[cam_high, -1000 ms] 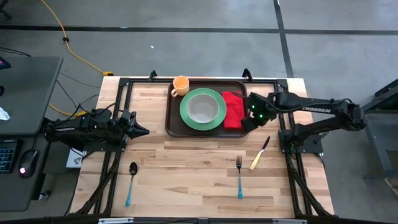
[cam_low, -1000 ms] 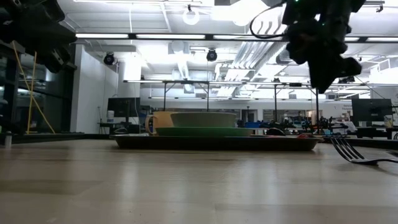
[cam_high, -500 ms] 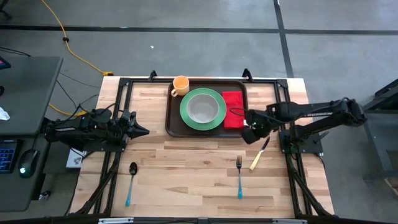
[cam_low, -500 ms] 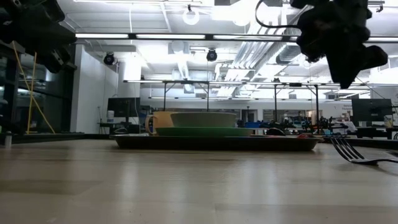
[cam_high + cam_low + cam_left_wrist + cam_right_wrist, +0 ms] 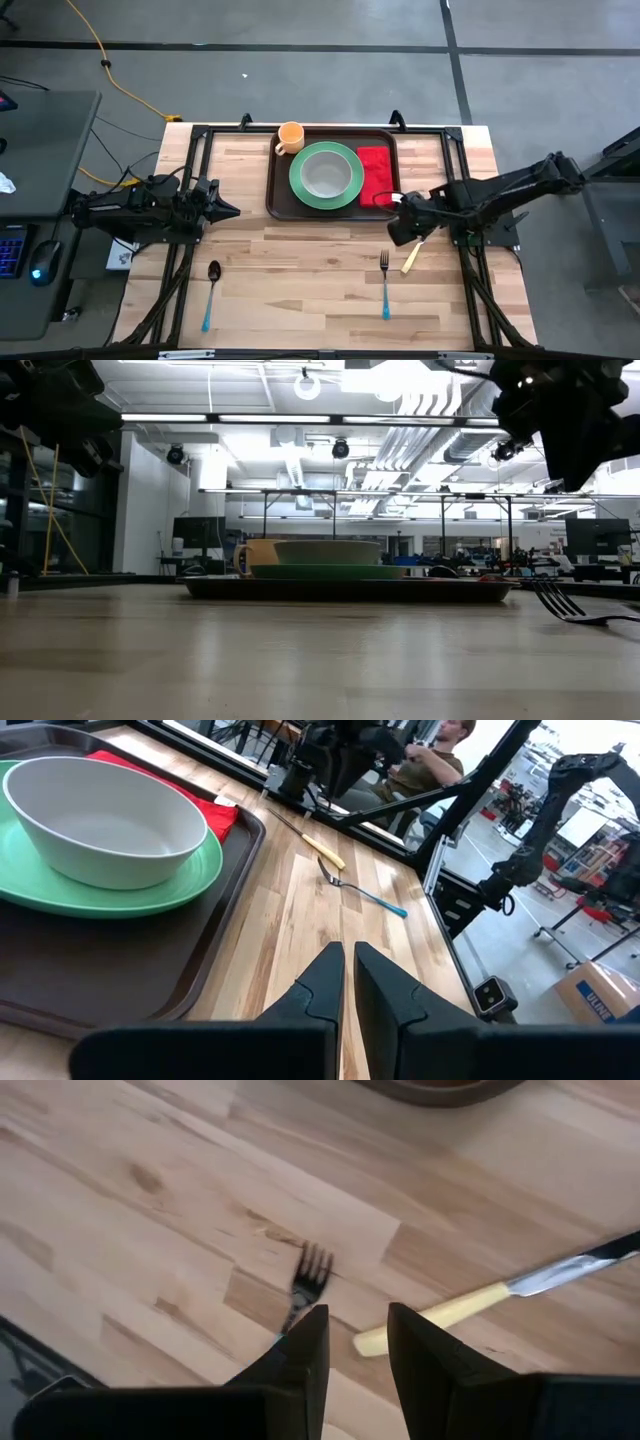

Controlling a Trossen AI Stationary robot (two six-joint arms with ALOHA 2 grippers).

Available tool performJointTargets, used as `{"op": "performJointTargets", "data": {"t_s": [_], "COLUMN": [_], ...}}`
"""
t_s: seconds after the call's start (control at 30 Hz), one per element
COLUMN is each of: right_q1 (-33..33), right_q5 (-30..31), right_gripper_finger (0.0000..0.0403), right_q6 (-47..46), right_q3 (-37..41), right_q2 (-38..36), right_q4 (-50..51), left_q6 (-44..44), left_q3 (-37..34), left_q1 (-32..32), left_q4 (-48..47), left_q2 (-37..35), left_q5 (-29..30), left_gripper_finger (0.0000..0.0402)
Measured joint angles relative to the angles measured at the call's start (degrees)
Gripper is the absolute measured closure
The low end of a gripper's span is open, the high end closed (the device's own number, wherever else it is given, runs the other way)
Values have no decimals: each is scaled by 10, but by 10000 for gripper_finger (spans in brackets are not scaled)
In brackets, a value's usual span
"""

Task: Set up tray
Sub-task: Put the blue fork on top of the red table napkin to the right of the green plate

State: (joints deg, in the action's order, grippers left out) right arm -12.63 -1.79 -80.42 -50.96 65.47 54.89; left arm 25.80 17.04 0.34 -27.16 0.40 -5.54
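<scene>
High view first: I see the tray [image 5: 279, 192] sitting in the upper middle of the frame, at the far edge of the table [image 5: 300, 275]. On it are a green plate [image 5: 297, 178] with a pale bowl [image 5: 324, 174] in its middle, a red napkin [image 5: 375, 170] on the tray's right side, and an orange cup [image 5: 290, 136] at its upper left corner.

My right gripper [image 5: 396, 229] hangs just below the tray's lower right corner, over bare wood, near the yellow-handled knife [image 5: 414, 252] that lies slanted in the right centre of the frame. From its wrist camera I see the two dark fingers [image 5: 300, 1350] parted by a narrow gap with nothing between them; the knife and the tines of the fork [image 5: 305, 1279] lie on the wood beyond them. The fork [image 5: 385, 286] lies lengthwise in the lower middle of the high view, blue handle toward the bottom edge.

My left gripper [image 5: 230, 211] waits at the left centre, pointing toward the tray and well short of it. Its fingers [image 5: 318, 988] are pressed nearly together and hold nothing. A spoon [image 5: 210, 295] with a blue handle lies in the lower left.

Low view: the tray shows as a dark band mid-frame, with plate, bowl and cup stacked above its rim.
</scene>
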Motion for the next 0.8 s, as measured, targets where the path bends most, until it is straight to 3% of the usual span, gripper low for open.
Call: {"op": "performJointTargets", "data": {"t_s": [0.37,0.8], "right_q1": [-66,-116], "right_q5": [29,39], "right_gripper_finger": [320,320], "right_q6": [-70,-108], "right_q3": [0,0], "right_q2": [5,60], "right_q4": [-39,-77], "left_q6": [-19,-83], "left_q3": [0,0], "left_q1": [0,0], "left_q4": [0,2], "left_q2": [0,0], "left_q5": [0,1], "left_gripper_finger": [346,346]}}
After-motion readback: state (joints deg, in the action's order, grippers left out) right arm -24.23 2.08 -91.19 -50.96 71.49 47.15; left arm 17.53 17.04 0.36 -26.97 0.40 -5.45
